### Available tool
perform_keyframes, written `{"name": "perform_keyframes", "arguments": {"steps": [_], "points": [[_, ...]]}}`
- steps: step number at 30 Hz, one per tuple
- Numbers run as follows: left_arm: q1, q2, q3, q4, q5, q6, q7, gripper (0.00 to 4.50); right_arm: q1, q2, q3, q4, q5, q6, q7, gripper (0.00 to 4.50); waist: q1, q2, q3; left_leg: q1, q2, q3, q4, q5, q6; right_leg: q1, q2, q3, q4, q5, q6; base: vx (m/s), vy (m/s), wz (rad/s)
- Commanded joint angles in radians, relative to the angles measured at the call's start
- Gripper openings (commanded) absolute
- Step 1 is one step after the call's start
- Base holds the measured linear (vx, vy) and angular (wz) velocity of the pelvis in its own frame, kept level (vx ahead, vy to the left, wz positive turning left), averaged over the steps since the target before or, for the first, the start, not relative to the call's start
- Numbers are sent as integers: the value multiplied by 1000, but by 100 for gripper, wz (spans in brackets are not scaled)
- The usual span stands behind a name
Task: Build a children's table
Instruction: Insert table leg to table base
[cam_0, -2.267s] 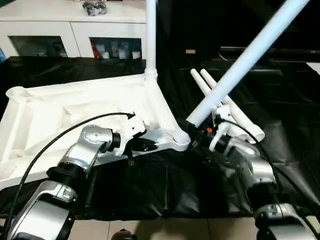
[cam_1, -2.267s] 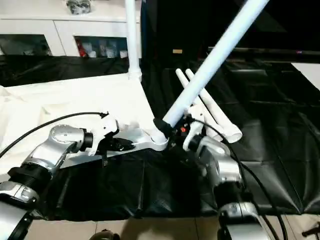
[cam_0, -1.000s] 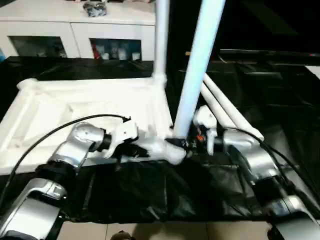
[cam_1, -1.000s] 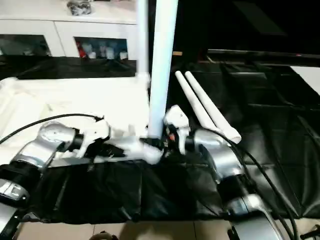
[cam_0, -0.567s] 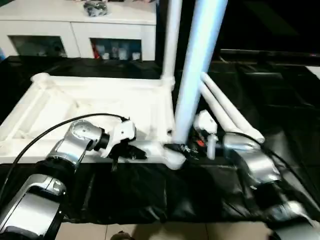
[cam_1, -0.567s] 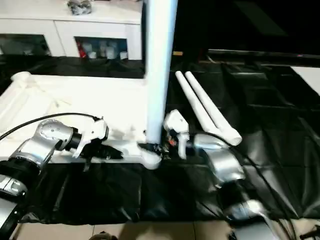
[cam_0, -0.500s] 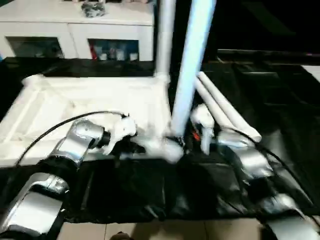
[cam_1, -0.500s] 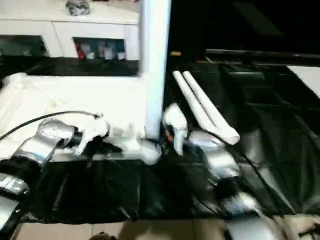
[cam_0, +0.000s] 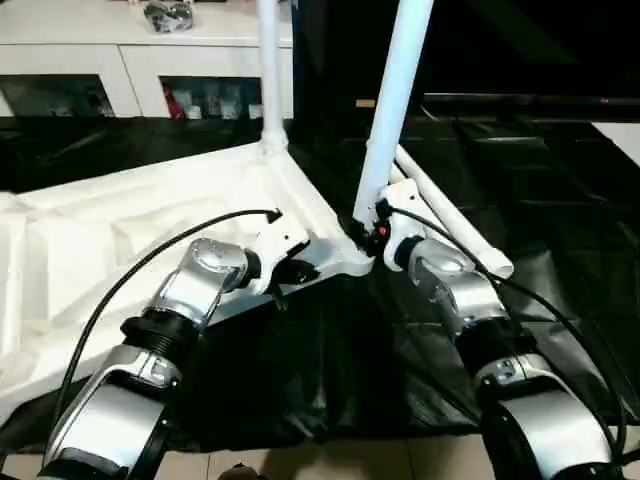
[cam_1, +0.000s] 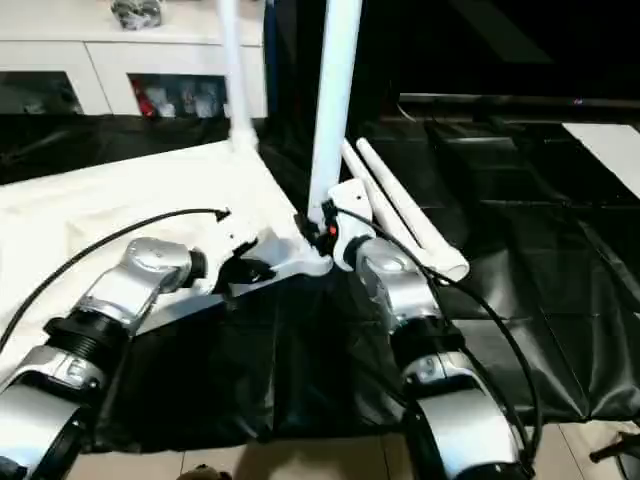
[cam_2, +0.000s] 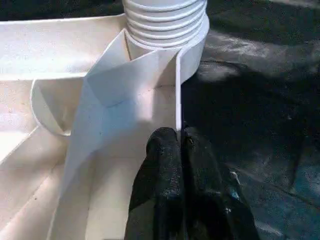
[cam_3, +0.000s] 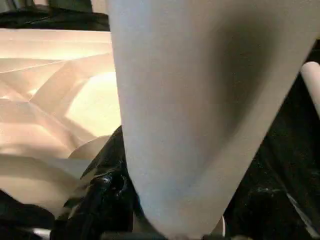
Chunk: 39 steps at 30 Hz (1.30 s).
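The children's table top (cam_0: 150, 240) lies upside down, ribbed underside up, on the black-covered counter (cam_0: 560, 190). One leg (cam_0: 269, 70) already stands upright in its far corner socket. Two loose legs (cam_0: 450, 225) lie on the counter just beside the top, toward the right edge.

The step in hand looks like seating a second leg (cam_0: 395, 95) in the near corner socket (cam_0: 352, 262). The right claw (cam_0: 368, 225) is closed around that leg close to its lower end, the jaws about half apart to fit the tube, and the leg rises nearly upright with a slight lean. The left claw (cam_2: 179, 150) is pinched tight on the thin rim wall of the top just beside that same threaded socket, steadying the corner.

Next, I judge, the leg needs to come square to the socket and be pressed or twisted home while the left claw braces the rim. Whether it is already fully seated cannot be told.
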Motion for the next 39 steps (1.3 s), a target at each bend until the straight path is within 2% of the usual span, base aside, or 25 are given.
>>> {"name": "perform_keyframes", "arguments": {"steps": [1,4,5,6,8,9,11,12,16,20,21,24,26,33,36,39], "points": [[0,-13,2,-55,-3,4,27,0,35,51,24,89,6,48,18,189,-3,17,-55,15,20,-8,-75,-387,-48,32,-48,39,-83,-268,-181,0,0,0],[8,-6,4,-66,-3,8,18,0,28,55,23,100,4,31,24,189,-8,16,-52,16,20,-8,-76,-411,-48,30,-49,39,-89,-311,-175,0,0,0],[11,-1,6,-63,-6,0,9,0,26,58,18,101,10,22,37,224,-9,15,-52,16,20,-8,-76,-413,-48,29,-49,39,-90,-319,-172,0,0,0],[12,2,6,-62,-7,-7,4,0,25,59,15,101,12,15,41,224,-10,14,-51,16,20,-9,-77,-418,-47,29,-50,39,-90,-335,-169,0,0,0],[17,9,6,-66,-9,-18,-7,0,23,61,8,103,14,4,53,264,-12,11,-51,15,20,-10,-77,-414,-44,29,-50,39,-91,-341,-165,0,0,0],[17,9,6,-66,-9,-18,-7,0,23,61,8,103,14,4,53,264,-13,12,-52,15,21,-10,-78,-412,-45,29,-50,39,-91,-338,-165,0,0,0],[33,29,7,-79,-19,-45,-34,0,18,59,-11,103,31,-2,93,273,-14,10,-54,13,21,-9,-77,-398,-41,30,-51,40,-90,-315,-171,0,0,0],[35,32,8,-83,-22,-50,-38,0,18,58,-12,101,34,-7,102,287,-15,10,-56,11,23,-8,-77,-375,-36,32,-49,41,-84,-276,-181,0,0,0],[53,48,15,-105,-54,-98,-100,0,25,32,3,67,33,-19,175,324,-17,15,-59,7,21,-3,-71,-305,-19,38,-46,40,-72,-158,-214,0,0,0],[65,73,-1,-104,-58,-159,-166,0,45,-9,27,10,26,-43,254,349,-13,16,-61,10,22,1,-66,-275,-6,40,-44,39,-66,-98,-234,0,0,0],[65,73,-1,-104,-58,-159,-166,0,45,-9,27,10,26,-43,254,349,-12,16,-61,10,22,1,-66,-273,-4,41,-44,38,-65,-96,-236,0,0,0],[73,103,-19,-106,-70,-191,-261,0,91,-78,81,-77,31,-23,460,349,-3,16,-60,9,23,3,-64,-266,5,45,-42,37,-65,-94,-233,0,0,0],[77,113,-22,-109,-82,-201,-303,0,112,-108,105,-111,27,-19,542,349,9,17,-59,9,25,5,-61,-259,17,43,-44,37,-63,-88,-237,0,0,0],[69,134,-32,-83,-88,-246,-391,0,148,-187,171,-195,35,1,726,349,15,16,-57,11,26,3,-63,-293,8,42,-47,38,-69,-161,-232,0,0,0],[65,142,-42,-74,-87,-261,-423,0,154,-213,195,-220,25,8,783,316,22,15,-59,11,27,4,-62,-282,12,42,-46,38,-66,-145,-234,0,0,0],[58,150,-47,-50,-80,-280,-446,0,150,-226,216,-224,5,2,814,301,29,17,-58,12,27,4,-61,-286,9,39,-46,38,-65,-140,-240,0,0,0]]}}
